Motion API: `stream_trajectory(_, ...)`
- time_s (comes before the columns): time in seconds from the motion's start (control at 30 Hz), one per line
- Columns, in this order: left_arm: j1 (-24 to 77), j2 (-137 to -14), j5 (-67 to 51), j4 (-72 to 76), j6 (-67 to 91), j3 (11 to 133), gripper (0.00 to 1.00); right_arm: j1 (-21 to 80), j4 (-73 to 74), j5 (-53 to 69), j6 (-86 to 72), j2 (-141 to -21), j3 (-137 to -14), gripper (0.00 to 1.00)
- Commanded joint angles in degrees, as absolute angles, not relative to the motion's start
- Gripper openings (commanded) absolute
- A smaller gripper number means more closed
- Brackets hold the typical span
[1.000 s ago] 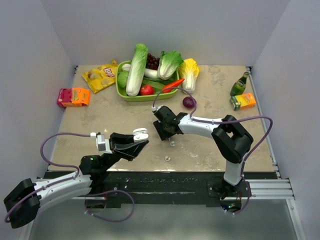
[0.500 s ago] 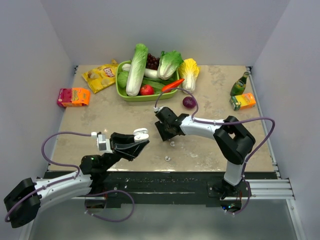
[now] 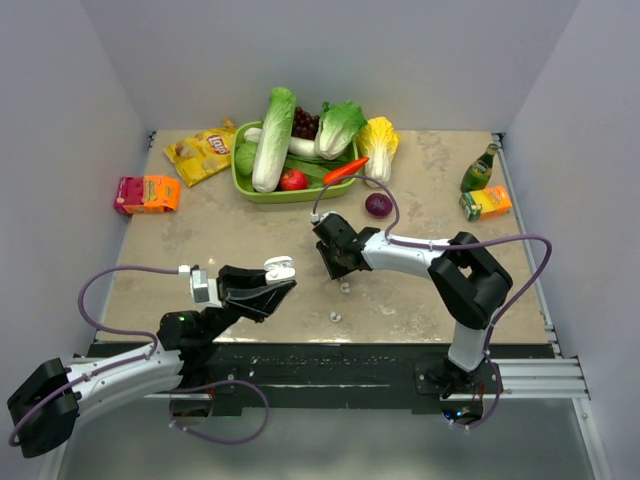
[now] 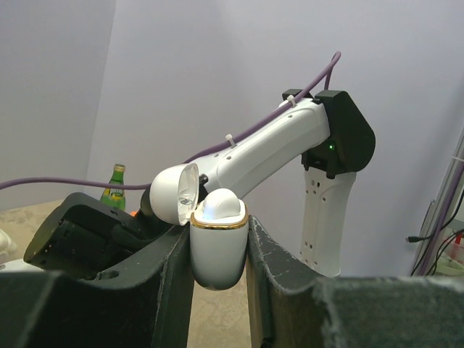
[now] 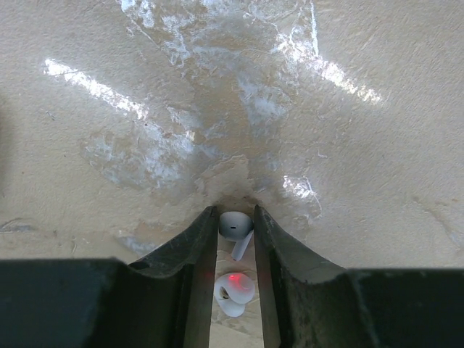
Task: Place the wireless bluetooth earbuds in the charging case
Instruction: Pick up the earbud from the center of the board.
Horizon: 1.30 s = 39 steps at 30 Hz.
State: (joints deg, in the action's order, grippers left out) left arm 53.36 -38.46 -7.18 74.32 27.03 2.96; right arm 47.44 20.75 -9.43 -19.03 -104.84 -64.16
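Left gripper clamps the open-lidded case, raised over the tabletop's near edge. Right gripper narrowly brackets one earbud mid-tabletop; whether it pinches, I cannot tell. Second earbud lies nearer the front edge.

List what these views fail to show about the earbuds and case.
- Left wrist: charging case sockets, hidden behind its own rim.
- Right wrist: whether the right gripper pinches the earbud; contact too fine.
- Top external: how the near-edge earbud lies, too small.
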Motion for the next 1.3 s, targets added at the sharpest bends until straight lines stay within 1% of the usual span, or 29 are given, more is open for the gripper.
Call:
stream_trajectory(0.0, 53.26, -38.50, -7.73, 85.61, 27.60, -8.44, 0.00, 47.72, 25.14, -5.54, -20.83, -107.58, -60.47, 0.27)
stream_trajectory(0.2, 53.26, -39.28, -7.73, 85.61, 27.51, -8.00, 0.00, 47.64, 24.52, -4.83, -20.92, -107.31, -59.68, 0.19)
stream_trajectory(0.23, 53.26, -39.29, -7.73, 85.61, 27.51, -7.82, 0.00, 47.72, 24.43, -4.92, -21.00, -107.31, -59.68, 0.15)
stream_trajectory(0.33, 53.26, -39.81, -7.82, 85.69, 27.51, -7.56, 0.00, 47.72, 23.30, -5.53, -21.53, -106.26, -59.06, 0.06)
stream_trajectory(0.37, 53.26, -39.99, -7.82, 85.69, 27.60, -7.65, 0.00, 47.72, 22.94, -5.62, -21.79, -105.56, -58.89, 0.00)
stream_trajectory(0.6, 53.26, -40.25, -7.47, 85.61, 27.16, -7.12, 0.00, 47.72, 16.71, -7.12, -24.08, -98.89, -57.57, 0.00)
stream_trajectory(0.8, 53.26, -40.69, -6.59, 85.25, 26.19, -6.33, 0.00, 47.64, 12.84, -11.60, -24.43, -91.68, -57.57, 0.00)
stream_trajectory(1.03, 53.26, -43.94, -3.26, 88.06, 23.91, -5.01, 0.00, 47.72, 7.04, -16.17, -23.82, -79.29, -56.16, 0.00)
stream_trajectory(1.13, 53.26, -45.96, -1.50, 89.47, 21.89, -3.87, 0.00, 47.72, 3.44, -17.31, -23.21, -72.18, -55.11, 0.00)
stream_trajectory(1.27, 53.26, -50.35, -0.35, 95.44, 19.25, -1.50, 0.00, 47.81, -1.22, -15.38, -22.06, -62.34, -53.35, 0.00)
